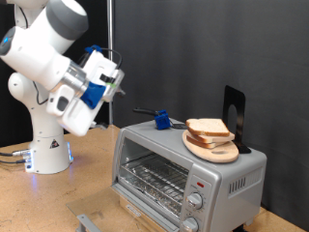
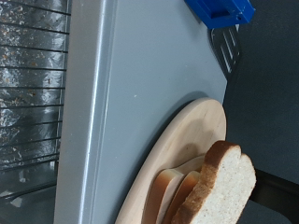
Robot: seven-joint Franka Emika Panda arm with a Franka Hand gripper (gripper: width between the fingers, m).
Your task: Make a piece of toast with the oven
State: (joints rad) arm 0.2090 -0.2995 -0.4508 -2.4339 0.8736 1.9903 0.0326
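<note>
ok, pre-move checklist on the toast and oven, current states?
1. Bread on top of oven: ok, piece of toast rests on the round board.
2. Oven door open: ok, wire rack exposed.
3. Gripper empty: ok, fingers open; it hangs in the air toward the exterior view's left of the oven.
4. Board fully supported: ok, wrist view shows it on the oven top.
5. Blue-handled utensil clear of bread: ok, apart.

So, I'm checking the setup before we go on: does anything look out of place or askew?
Slightly odd: the bread slices sit on a round board on top of the oven. The claw hangs apart from it.
</note>
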